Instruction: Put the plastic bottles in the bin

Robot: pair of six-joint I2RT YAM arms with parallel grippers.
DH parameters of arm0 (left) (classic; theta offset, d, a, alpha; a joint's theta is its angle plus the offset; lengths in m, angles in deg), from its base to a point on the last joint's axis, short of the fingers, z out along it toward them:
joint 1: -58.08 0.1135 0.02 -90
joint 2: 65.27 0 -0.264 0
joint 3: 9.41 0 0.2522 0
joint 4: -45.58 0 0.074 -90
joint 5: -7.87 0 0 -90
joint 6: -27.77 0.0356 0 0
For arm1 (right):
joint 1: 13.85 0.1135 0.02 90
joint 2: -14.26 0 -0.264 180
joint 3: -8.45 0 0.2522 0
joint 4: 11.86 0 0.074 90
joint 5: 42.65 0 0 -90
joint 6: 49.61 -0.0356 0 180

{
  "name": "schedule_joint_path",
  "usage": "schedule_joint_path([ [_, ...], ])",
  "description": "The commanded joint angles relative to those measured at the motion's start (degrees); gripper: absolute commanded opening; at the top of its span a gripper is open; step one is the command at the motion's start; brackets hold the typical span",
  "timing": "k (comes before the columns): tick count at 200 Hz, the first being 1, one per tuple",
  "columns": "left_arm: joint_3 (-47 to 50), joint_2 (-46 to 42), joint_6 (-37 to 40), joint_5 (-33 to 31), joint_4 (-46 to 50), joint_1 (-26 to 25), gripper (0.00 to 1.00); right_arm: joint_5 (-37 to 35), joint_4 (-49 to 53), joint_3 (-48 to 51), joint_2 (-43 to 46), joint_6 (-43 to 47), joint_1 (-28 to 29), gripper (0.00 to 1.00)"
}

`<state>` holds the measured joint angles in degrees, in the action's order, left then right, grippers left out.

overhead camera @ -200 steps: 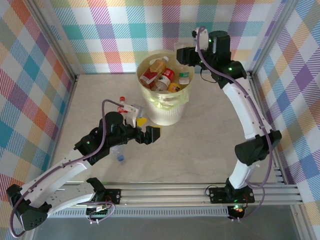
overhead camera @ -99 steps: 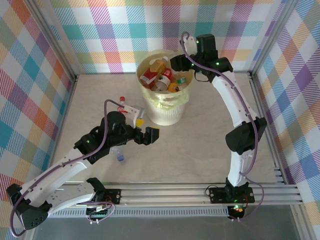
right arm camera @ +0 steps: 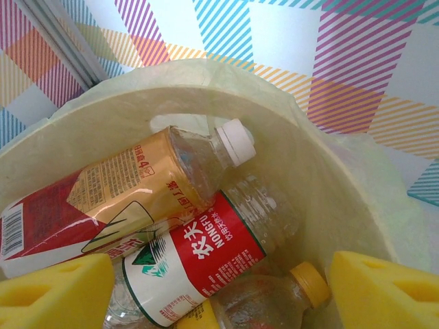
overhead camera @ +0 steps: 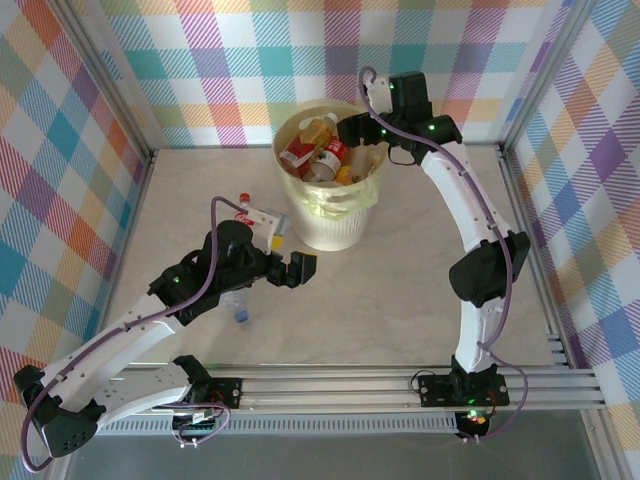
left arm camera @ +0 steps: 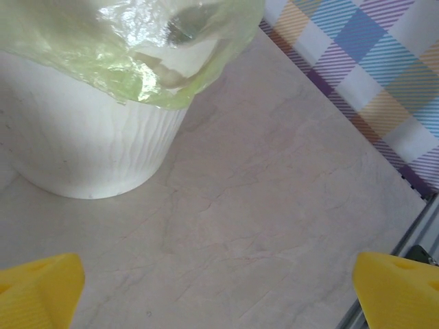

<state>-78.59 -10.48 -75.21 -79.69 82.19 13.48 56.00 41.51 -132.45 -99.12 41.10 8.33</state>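
The bin (overhead camera: 330, 228) stands by the worktop's (overhead camera: 420, 270) far edge, approx mid-width, w/ a yellow-green liner (left arm camera: 137, 62) folded over its rim. R end effector (overhead camera: 354, 130) hangs over the bin's right rim, pointing down into it. In the wrist view (right arm camera: 219, 295) its yellow pads (right arm camera: 55, 291) are spread wide w/ nothing gripped btw them. Below it, inside the bin, bottles lie piled. The orange-label bottle (right arm camera: 144, 185) has a white cap. The red-label bottle (right arm camera: 206, 253) lies just beside it, and the orange-cap bottle (right arm camera: 274, 298) is clear, close to the bin wall.

L end effector (overhead camera: 290, 256) sits high over the worktop, just on the near-left side of the bin & apart from it. Its pads (left arm camera: 38, 288) are wide apart w/ bare worktop btw them, and the bin's ribbed pale wall is ahead. Two more bottles lie on the worktop left of the bin. The red-cap bottle (overhead camera: 255, 213) is just beyond the L wrist. The blue-cap bottle (overhead camera: 238, 308) is clear, partly under the arm, toward the near edge.
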Motion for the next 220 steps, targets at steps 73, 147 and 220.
schedule_joint_path([
  [73,0.18,-1.55,3.82,-10.22,7.65,-0.67,1.00,4.25,-4.27,13.88,17.74,-1.97,0.50,0.86],
  [147,1.77,2.66,-0.09,-23.28,13.84,-0.02,1.00,16.68,-11.22,40.87,40.78,-8.83,0.50,0.96],
  [220,3.68,8.42,-7.09,-13.20,11.58,13.86,1.00,25.01,-11.40,58.75,59.69,-12.22,1.51,1.00],
])
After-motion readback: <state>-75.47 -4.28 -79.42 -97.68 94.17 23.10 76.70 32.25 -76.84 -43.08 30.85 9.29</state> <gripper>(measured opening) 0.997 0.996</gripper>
